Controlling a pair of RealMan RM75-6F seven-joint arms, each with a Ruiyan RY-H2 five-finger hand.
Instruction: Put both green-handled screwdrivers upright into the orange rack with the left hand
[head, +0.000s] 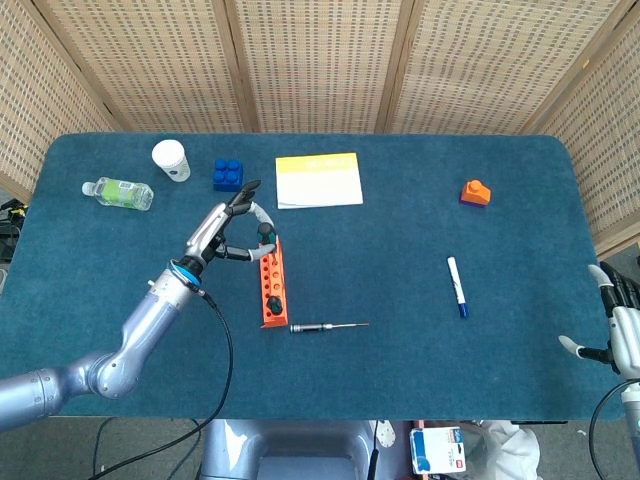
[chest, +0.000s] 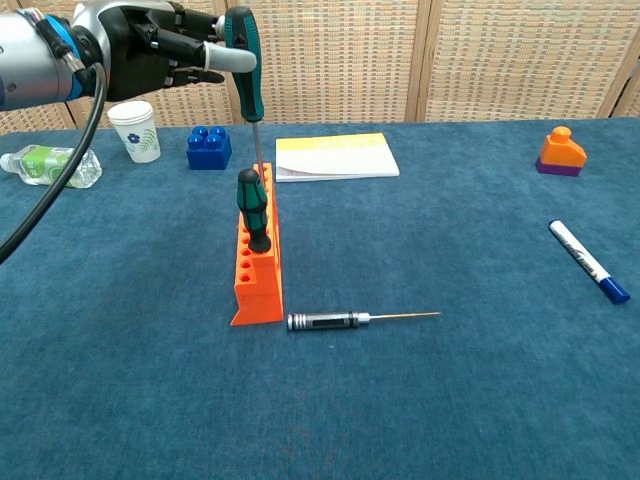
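So at this point the left hand (chest: 150, 50) was up high over the far end of the orange rack (chest: 258, 255), pinching the second green-handled screwdriver (chest: 243, 55) by its handle between thumb and a finger, other fingers loosely spread behind it. The shaft hung straight down below the hand, tip right at the rack's far holes; I couldn't tell from either view whether it was actually in a hole or just above one.

Off to the hand's left, well apart, were the plastic bottle (chest: 50, 165) and the paper cup (chest: 133, 130), with the blue block (chest: 209, 146) sitting roughly under it, farther back.

Just below and nearer than the hand, the first green-handled screwdriver (chest: 252, 208) already stood upright in the rack, handle up. So I'd call this half done, with the second one mid-insertion.

Handling-wise: my guess was it's rigid and fairly light but top-heavy at the handle, and that fat handle looked smooth enough to swivel in a two-point pinch. Holding high on the handle seemed right since it keeps the fingers away from the neighbouring handle, but the thin shaft could swing off its hole.

To the right of the hand: a yellow notepad (chest: 336, 156), a metal-handled precision driver (chest: 360, 319) lying flat by the rack's near end, then a marker (chest: 588, 261) and an orange toy block (chest: 560, 151) far off.

The right hand (head: 620, 325) sat at the table's far right edge, fingers apart, holding nothing.
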